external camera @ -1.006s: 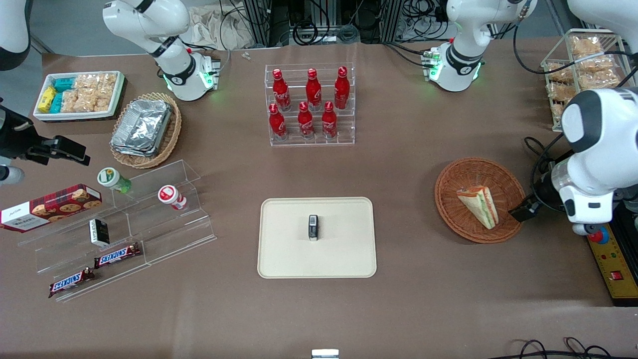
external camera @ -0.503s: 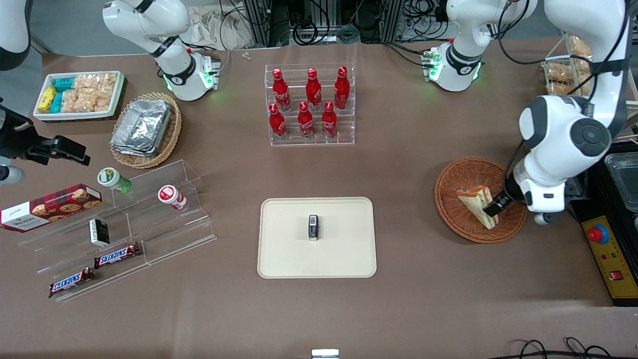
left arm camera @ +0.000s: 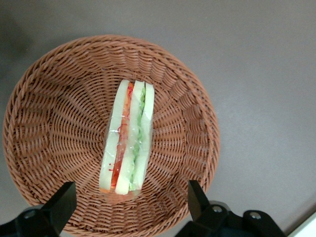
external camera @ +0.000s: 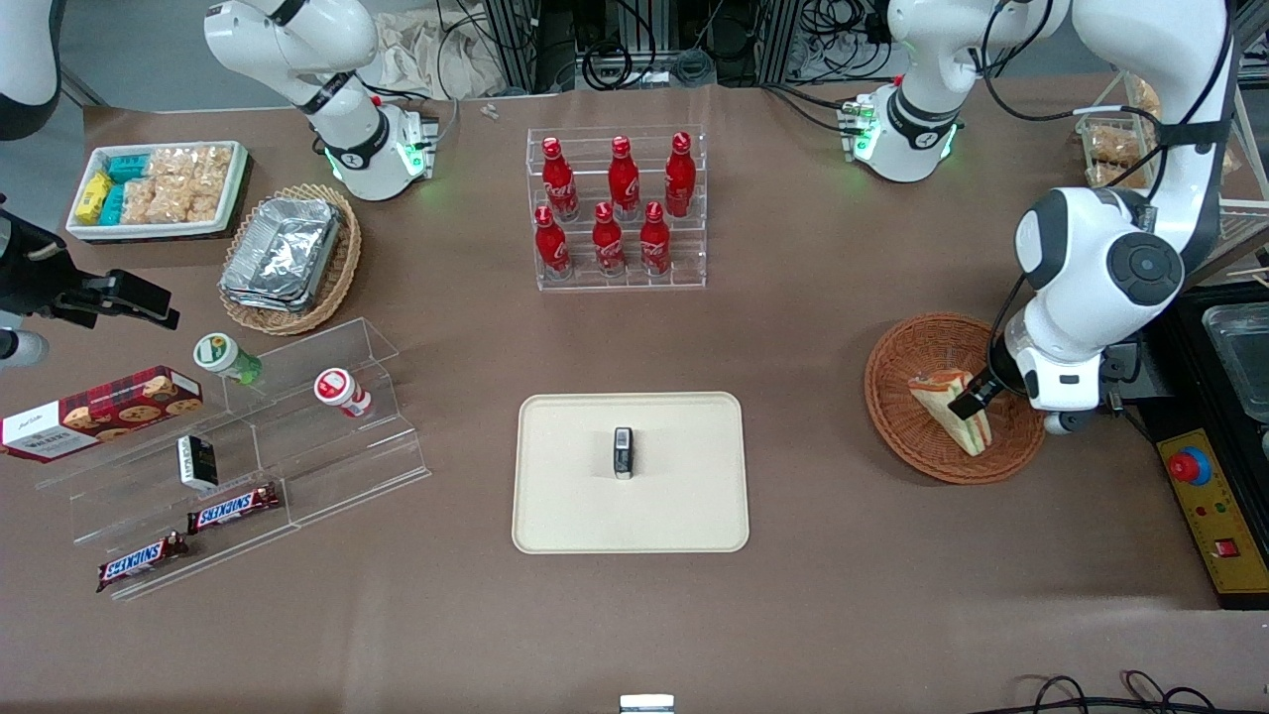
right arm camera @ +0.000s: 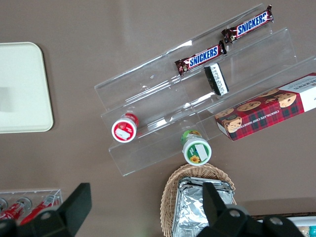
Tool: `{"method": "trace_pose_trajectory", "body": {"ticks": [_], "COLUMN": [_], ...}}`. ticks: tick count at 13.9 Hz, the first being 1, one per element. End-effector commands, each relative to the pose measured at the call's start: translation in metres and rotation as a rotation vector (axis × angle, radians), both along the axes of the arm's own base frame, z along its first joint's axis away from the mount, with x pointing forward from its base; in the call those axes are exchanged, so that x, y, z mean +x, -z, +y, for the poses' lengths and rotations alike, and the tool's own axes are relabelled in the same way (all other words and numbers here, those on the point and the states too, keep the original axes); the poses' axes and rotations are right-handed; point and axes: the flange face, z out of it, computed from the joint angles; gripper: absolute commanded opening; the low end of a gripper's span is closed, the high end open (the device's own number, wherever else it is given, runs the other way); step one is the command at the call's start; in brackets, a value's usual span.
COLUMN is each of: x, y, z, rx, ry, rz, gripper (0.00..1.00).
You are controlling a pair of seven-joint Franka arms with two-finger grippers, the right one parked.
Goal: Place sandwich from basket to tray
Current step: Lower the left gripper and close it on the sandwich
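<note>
Left wrist view shows the tool (left arm camera: pixel 127 210) with its two dark fingers (left arm camera: pixel 59 205) spread wide apart, hanging over the basket (left arm camera: pixel 44 103) with the sandwich (left arm camera: pixel 127 140) lined up between them and nothing gripped. The sandwich lies in the middle of the basket, standing on one long edge with its cut face up: a wedge in clear wrap, three slabs of pale white bread with a red-orange stripe between the first two and a green stripe between the last two, running along its length. The wrap glints in a crease across the middle. The basket is round, shallow and woven of reddish-brown wicker, and it sits on the brown desk (left arm camera: pixel 256 59).

Front view shows what the wrist camera cannot: the tool (external camera: pixel 970 399) is above the sandwich (external camera: pixel 954 409), at the side of the basket (external camera: pixel 912 436) nearest the working arm's end of the desk (external camera: pixel 843 595), and one dark finger covers part of the wedge. In this view the sandwich shows as a triangle, its broad bread face visible. The beige tray (external camera: pixel 674 516) lies on the desk well apart from the basket, toward the parked arm's end, with a small dark block (external camera: pixel 623 452) at its centre. A clear rack of red bottles (external camera: pixel 617 206) stands farther from the front camera than the basket.
</note>
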Motion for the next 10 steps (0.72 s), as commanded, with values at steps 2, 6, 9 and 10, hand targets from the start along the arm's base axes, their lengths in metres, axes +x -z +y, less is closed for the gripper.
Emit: {"method": "trace_pose_trajectory", "body": {"ticks": [2,6,9,10], "x": [-0.009,-0.011,-0.010,-0.010], "y": [0.017,0.037,0.047,0.049], "z": [0.004,0.004,0.004,0.004], "rx": [-0.001,0.000,-0.001,-0.001], "ry": [-0.025,-0.024,-0.025,-0.025], "rz": [0.008,0.027,0.025,0.028], "gripper": [1.00,1.00,1.00,1.00]}}
